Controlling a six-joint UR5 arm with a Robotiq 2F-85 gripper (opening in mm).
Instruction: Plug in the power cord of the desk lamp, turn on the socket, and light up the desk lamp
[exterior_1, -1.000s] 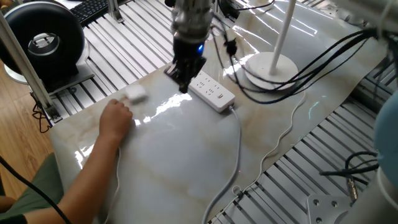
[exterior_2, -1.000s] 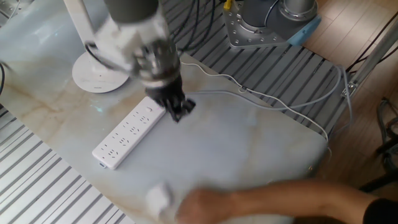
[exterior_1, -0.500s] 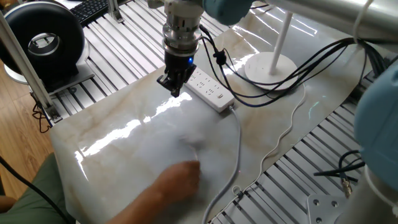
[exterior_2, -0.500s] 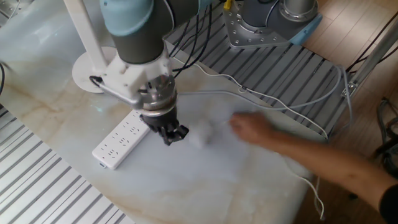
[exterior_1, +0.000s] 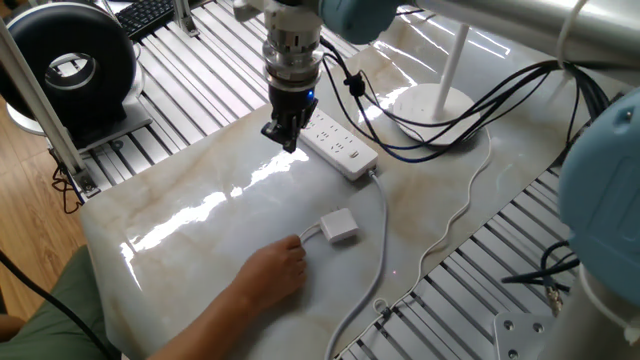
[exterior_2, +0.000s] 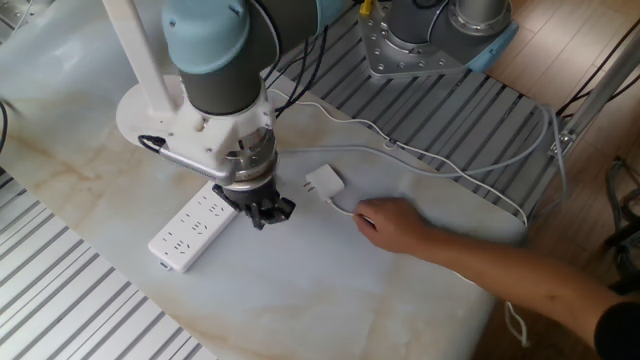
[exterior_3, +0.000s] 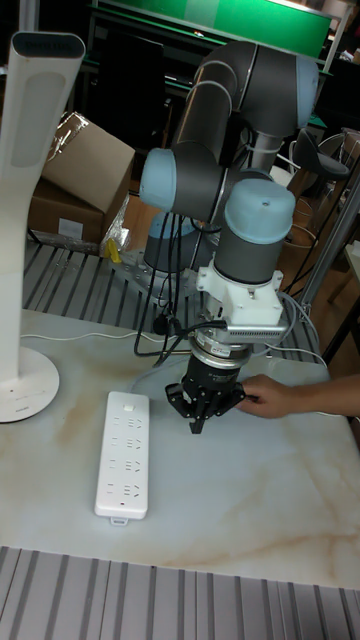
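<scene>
While hanging just above the marble tabletop (exterior_1: 200, 260), gripper (exterior_1: 283, 137) pointed down beside the end of the power strip (exterior_1: 340, 146), black fingers drawn close together with nothing between them. Looks pinched shut in all three views, though the tips are dark and small. Power strip flat on the table, its thick cable (exterior_1: 378, 250) running off toward the table edge, outlets empty. Plug (exterior_1: 338, 227) lying loose on the marble, apart from the strip, with a thin white cord (exterior_2: 420, 165) trailing away; hidden behind the gripper in the tall view. Hand (exterior_1: 272, 275) resting just beside the plug, fingertips at the cord a little way from the plug; actual contact hard to judge. Lamp (exterior_1: 437, 105) standing beyond the strip, round base on the table, top of the pole cut off by both side views. Black fan (exterior_1: 68, 65) at the far corner, off the marble.
</scene>
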